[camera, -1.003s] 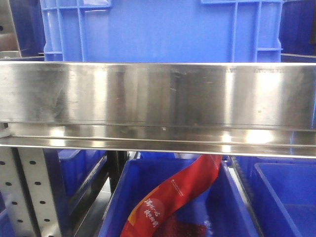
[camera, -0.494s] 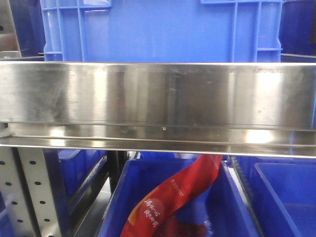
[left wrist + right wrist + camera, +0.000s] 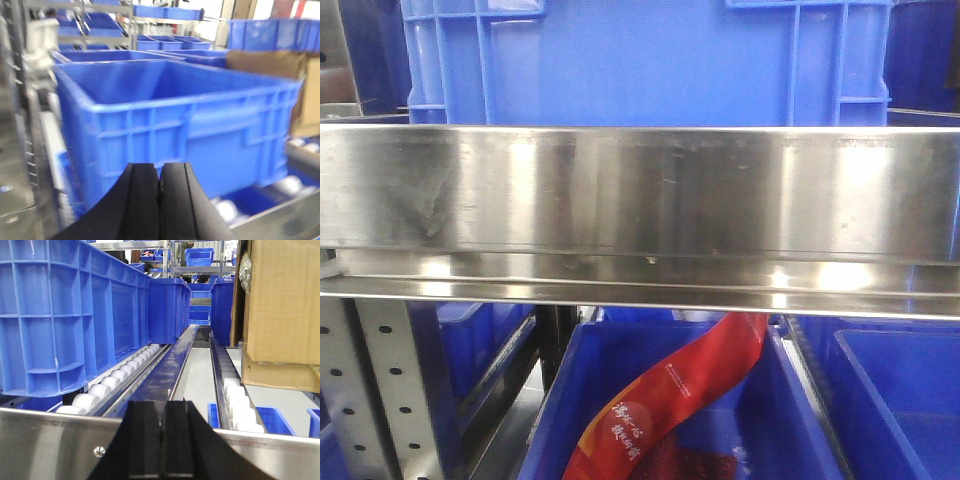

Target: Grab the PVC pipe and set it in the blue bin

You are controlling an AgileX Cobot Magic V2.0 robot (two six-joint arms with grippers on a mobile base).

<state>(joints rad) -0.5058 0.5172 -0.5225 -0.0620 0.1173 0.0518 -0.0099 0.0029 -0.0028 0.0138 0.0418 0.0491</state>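
The PVC pipe is out of view in every frame. A large blue bin (image 3: 170,120) fills the left wrist view, standing on white rollers with its open top towards me. My left gripper (image 3: 159,175) hangs low in front of its near wall, jaws pressed together with nothing between them. The same kind of blue bin (image 3: 650,60) rises behind the steel rail in the front view. My right gripper (image 3: 163,412) is shut and empty, sitting just behind a steel rail (image 3: 45,440) and looking down a roller lane beside another blue bin (image 3: 65,315).
A steel shelf beam (image 3: 640,210) crosses the front view; below it a blue crate (image 3: 670,420) holds a red packet (image 3: 670,400). Cardboard boxes (image 3: 282,305) stand on the right of the right wrist view. White rollers (image 3: 115,380) line the lanes.
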